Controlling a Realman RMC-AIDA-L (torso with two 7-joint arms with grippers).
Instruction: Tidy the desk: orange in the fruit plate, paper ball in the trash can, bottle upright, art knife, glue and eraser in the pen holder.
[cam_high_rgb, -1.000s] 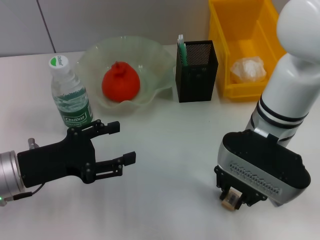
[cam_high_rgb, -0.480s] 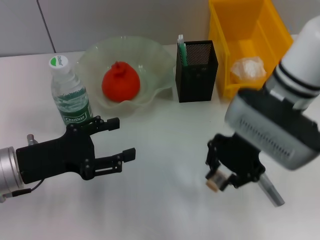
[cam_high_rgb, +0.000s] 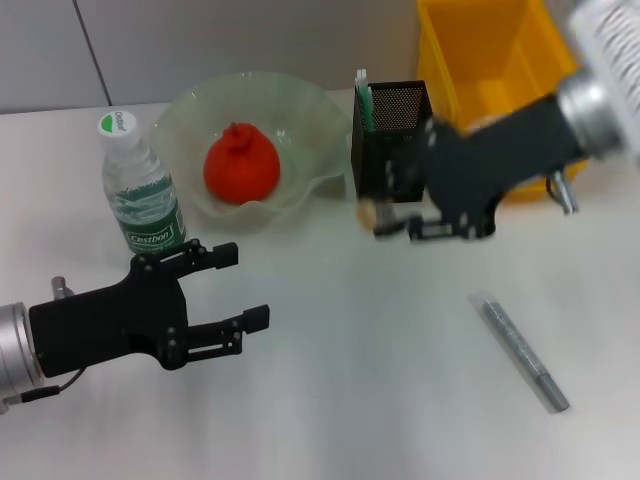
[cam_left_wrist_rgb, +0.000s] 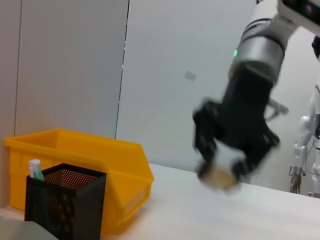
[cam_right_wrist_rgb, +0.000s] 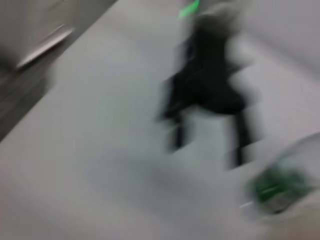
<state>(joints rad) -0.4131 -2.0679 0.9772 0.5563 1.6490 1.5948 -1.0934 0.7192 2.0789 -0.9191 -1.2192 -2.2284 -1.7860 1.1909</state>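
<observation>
Several things are sharing this white desk, and the biggest, the trash can (cam_high_rgb: 487, 90), is sitting at the upper right of the head view with the paper ball (cam_high_rgb: 483, 125) only partly showing inside it behind the arm. Next down, the fruit plate (cam_high_rgb: 190, 110) is spreading across the upper middle, cradling the orange (cam_high_rgb: 240, 166). At upper left the bottle (cam_high_rgb: 140, 192) is standing upright on its base.

Just right of the plate, the pen holder (cam_high_rgb: 391, 142) is standing with a green-and-white stick poking up at its left corner. Crossing in front of it, the right gripper (cam_high_rgb: 385, 218) is pinching the eraser (cam_high_rgb: 369, 212) between its fingertips, held in the air beside the holder's lower left corner, not yet over the mouth. In the left wrist view the same gripper (cam_left_wrist_rgb: 220, 172) is showing a tan blur (cam_left_wrist_rgb: 218, 175) at its tips.

That eraser is looking tiny, light and slightly rubbery, I'd judge: firm enough for a tip pinch across its flat faces, but easy to twist out if squeezed off-centre.

At lower left, the left gripper (cam_high_rgb: 225, 290) is hovering with fingers spread, holding nothing. At lower right, the art knife (cam_high_rgb: 524, 351), a slim grey stick, is lying flat, diagonal; stiff and slick, probably best taken across the middle of its barrel.
</observation>
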